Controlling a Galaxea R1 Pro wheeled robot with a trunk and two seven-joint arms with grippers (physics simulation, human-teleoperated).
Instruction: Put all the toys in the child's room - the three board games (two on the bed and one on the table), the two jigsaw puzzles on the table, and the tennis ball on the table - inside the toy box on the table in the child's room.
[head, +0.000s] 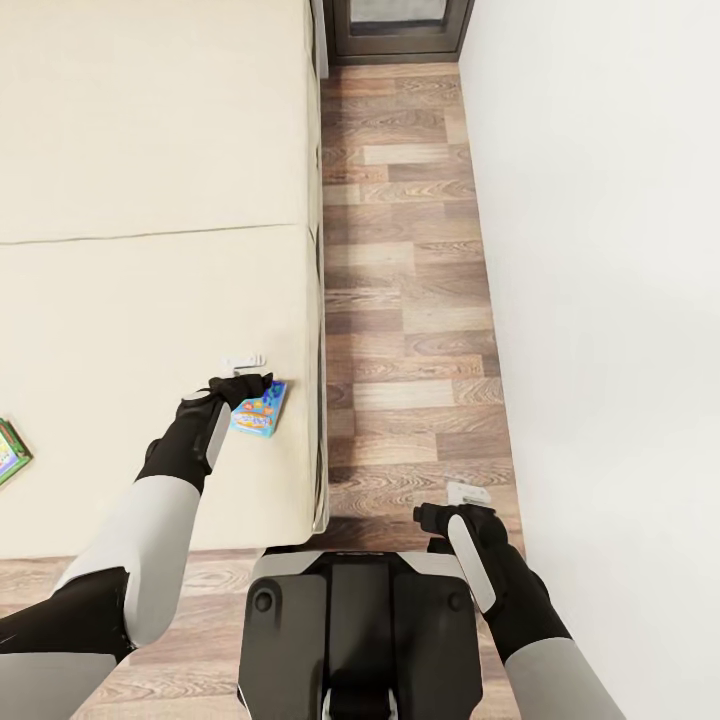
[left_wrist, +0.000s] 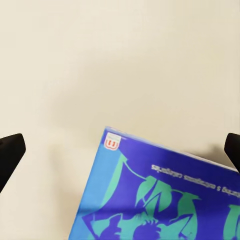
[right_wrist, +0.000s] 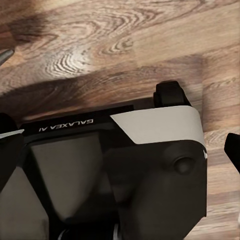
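Observation:
On the beige bed (head: 150, 200), a small, mostly blue board game (head: 262, 410) lies flat close to the mattress's right edge. My left gripper (head: 248, 387) hovers over its far-left corner, open. In the left wrist view the blue box (left_wrist: 160, 195) lies on the mattress (left_wrist: 100, 60), with the gripper (left_wrist: 120, 150) spread wide above it and nothing held. A second board game (head: 10, 452), green-edged, is cut off by the left border of the head view. My right gripper (head: 433, 530) hangs open and empty over the floor beside my base.
A strip of wood-plank floor (head: 410, 300) runs between the bed and a white wall (head: 600, 250). A dark doorframe (head: 400, 30) closes its far end. My base (head: 360, 620) stands at the bed's foot corner, and the right wrist camera looks down on the base (right_wrist: 125, 165).

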